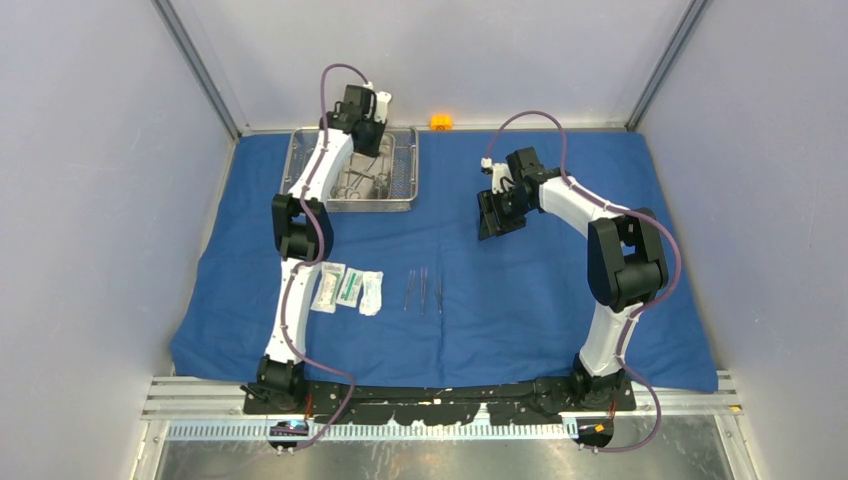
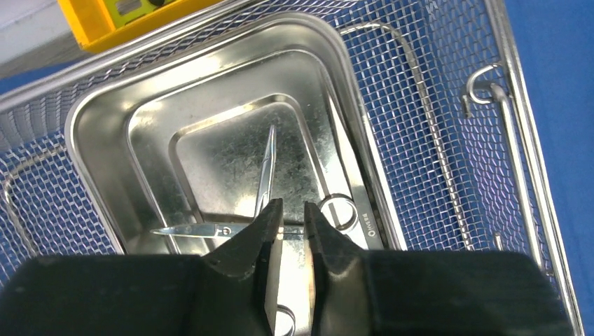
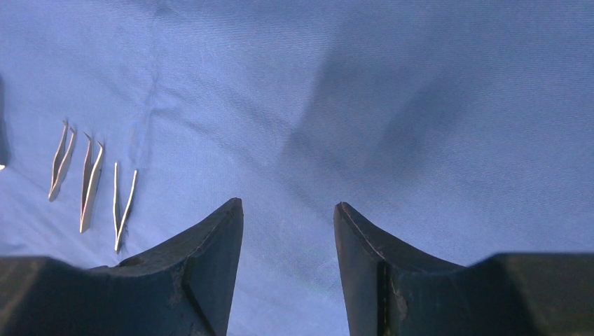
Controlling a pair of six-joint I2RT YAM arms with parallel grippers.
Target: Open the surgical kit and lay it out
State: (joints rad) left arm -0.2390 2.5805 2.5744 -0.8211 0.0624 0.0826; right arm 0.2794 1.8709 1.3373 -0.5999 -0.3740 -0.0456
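Three packets, print unreadable, scissors in tray

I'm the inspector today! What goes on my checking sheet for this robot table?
Surface: blue cloth spread out, lightly creased.
Job's things: mesh basket far left, steel tray inside it, scissors in the tray; three forceps and three packets laid in rows nearer the front.
Clutter: two orange blocks beyond the cloth's far edge.
Grippers: left gripper low over the tray, jaws nearly together at the scissors, grip unclear; right gripper open, empty, over bare cloth.
Cables: a purple cable loops up by each gripper.
Surroundings: plain walls; metal rail at the near edge.
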